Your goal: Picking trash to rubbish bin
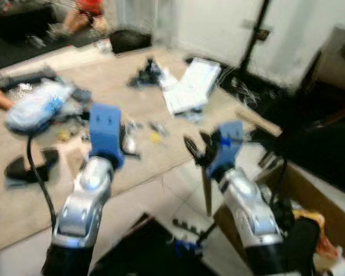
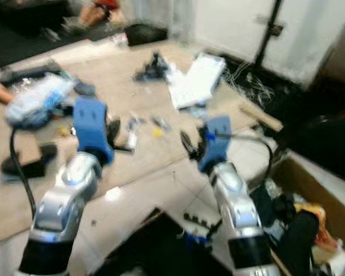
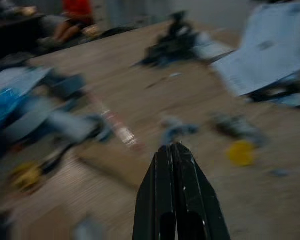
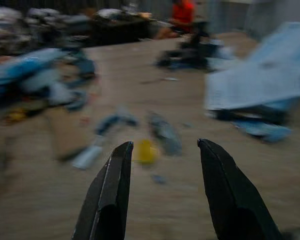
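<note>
**Operator:** State the current step.

**Technician:** Approach and target selection. Nothing is held. The left claw [image 3: 176, 150] has its fingers pressed together with nothing between them. The right claw [image 4: 165, 165] is spread wide, also with nothing in it. Both arms are raised and aimed at the litter spread over the beige table top [image 1: 132, 98]. The views are blurred, so I judge the robot to be in motion.

**Operator:** Locate the trash.

**Technician:** Several pieces lie on the table ahead of the claws. A small yellow scrap [image 4: 146, 151] lies beyond the spread right fingers, framed between them in the right wrist view, not touched. Beside it lie grey-blue wrappers [image 4: 162, 131]. Farther off: a white sheet bundle [image 1: 192, 86], a dark tangled item [image 1: 146, 73], and a blue-and-white plastic bag [image 1: 37, 106] on the robot's left.

**Operator:** Locate the bin.

**Technician:** A cardboard box [image 1: 310, 190] with items inside stands low on the robot's right, near the right arm. I take it to be the receptacle, but cannot confirm this.

**Operator:** Next move requirement?

**Technician:** Settle the body so the view steadies. Lower the right claw until the fingers straddle the yellow scrap, then clench. The scrap is small and flat, so the fingertips probably need to meet the table surface. A person sits far behind the table; keep clear.
</note>
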